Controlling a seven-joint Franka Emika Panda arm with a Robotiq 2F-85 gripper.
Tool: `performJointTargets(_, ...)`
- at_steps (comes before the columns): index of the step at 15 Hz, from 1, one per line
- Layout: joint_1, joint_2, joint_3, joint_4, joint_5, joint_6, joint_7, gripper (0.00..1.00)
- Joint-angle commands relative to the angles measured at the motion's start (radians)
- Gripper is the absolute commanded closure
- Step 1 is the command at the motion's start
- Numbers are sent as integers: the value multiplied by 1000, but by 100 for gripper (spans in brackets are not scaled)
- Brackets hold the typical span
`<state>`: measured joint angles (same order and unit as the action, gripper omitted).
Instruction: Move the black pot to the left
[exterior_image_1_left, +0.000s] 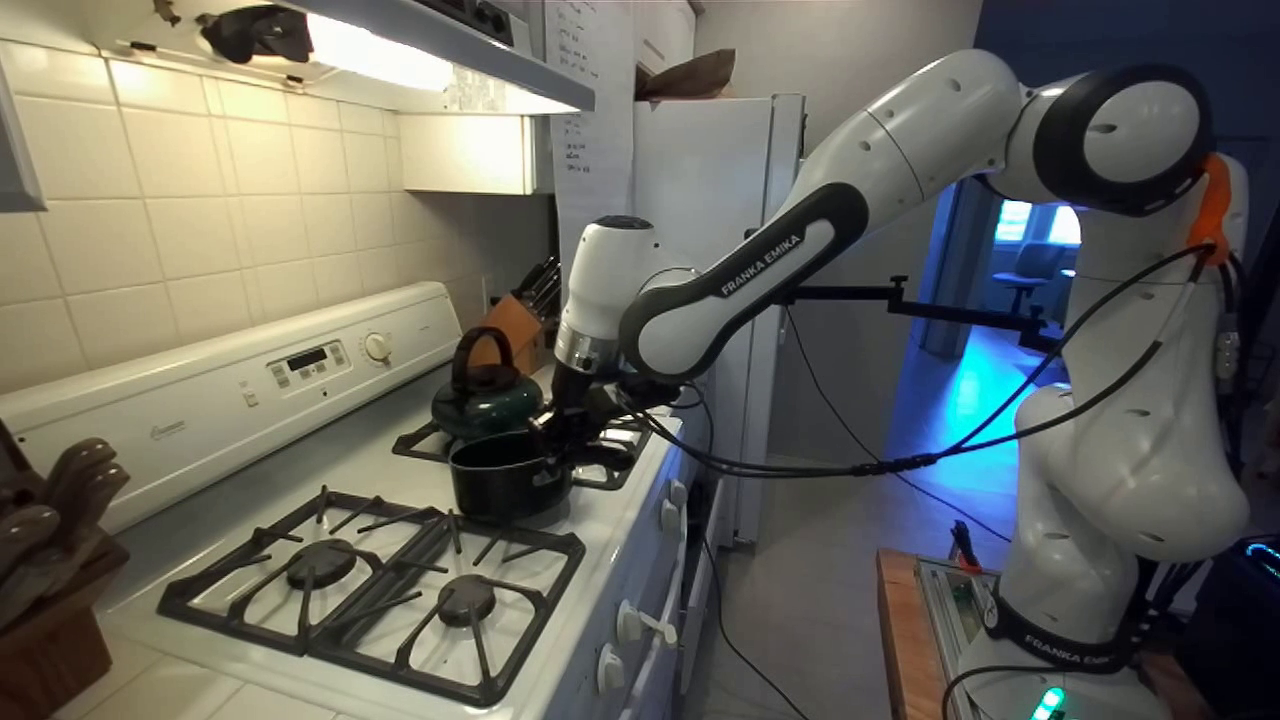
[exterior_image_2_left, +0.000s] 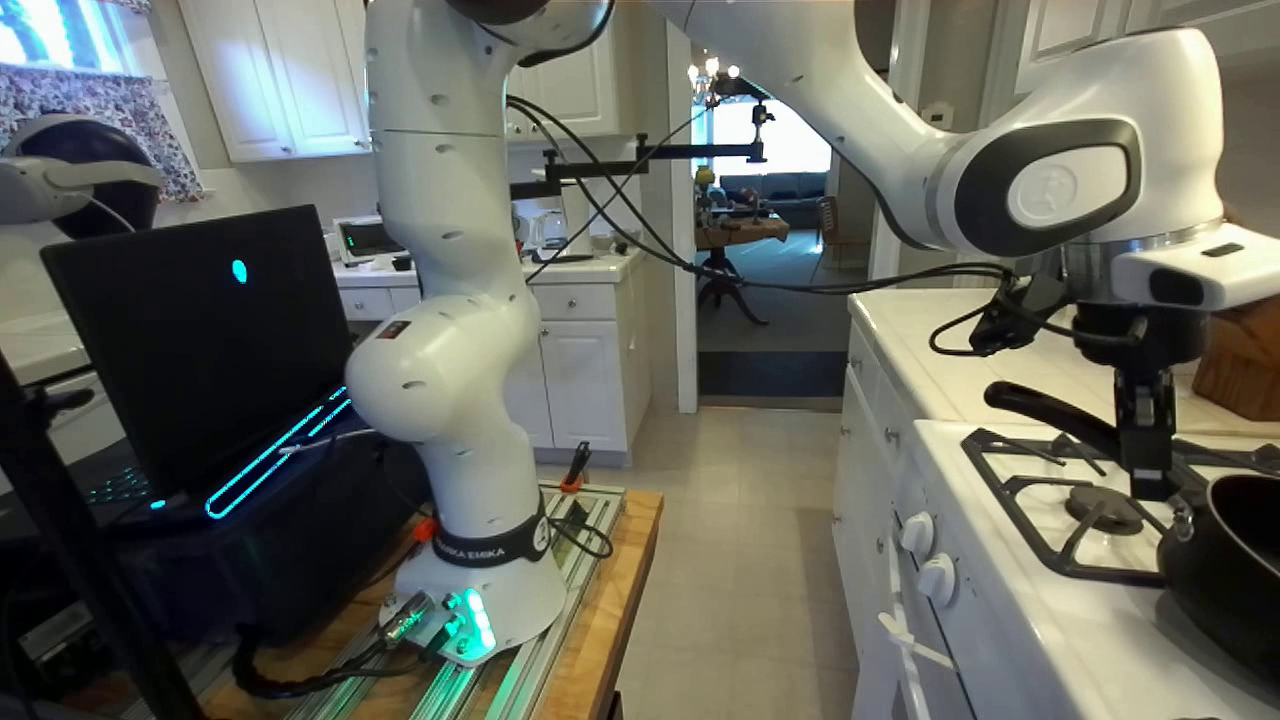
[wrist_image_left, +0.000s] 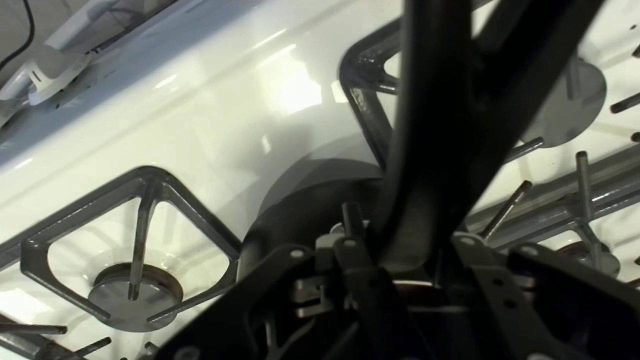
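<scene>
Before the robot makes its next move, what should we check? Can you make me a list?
1. Gripper shut on the handle: ok, by the look of it; how tight the hold is does not show.
2. Pot off the stove: cannot tell; its underside is hidden.
3. Pot over the left grate (the robot's left): not ok; it is over the white strip beside that grate.
4. Kettle clear of the pot: cannot tell; in an exterior view the pot partly hides it.
5. Cables off the handle: ok, it seems; they loop above it in an exterior view.
</scene>
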<state>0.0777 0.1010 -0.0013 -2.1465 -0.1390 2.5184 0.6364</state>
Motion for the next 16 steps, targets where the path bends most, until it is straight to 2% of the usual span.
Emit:
performJointTargets(1,6,-33,-1,-33,-28,36,31,92)
performJointTargets(16,42,-59,65,-99,-4,32,-30,92)
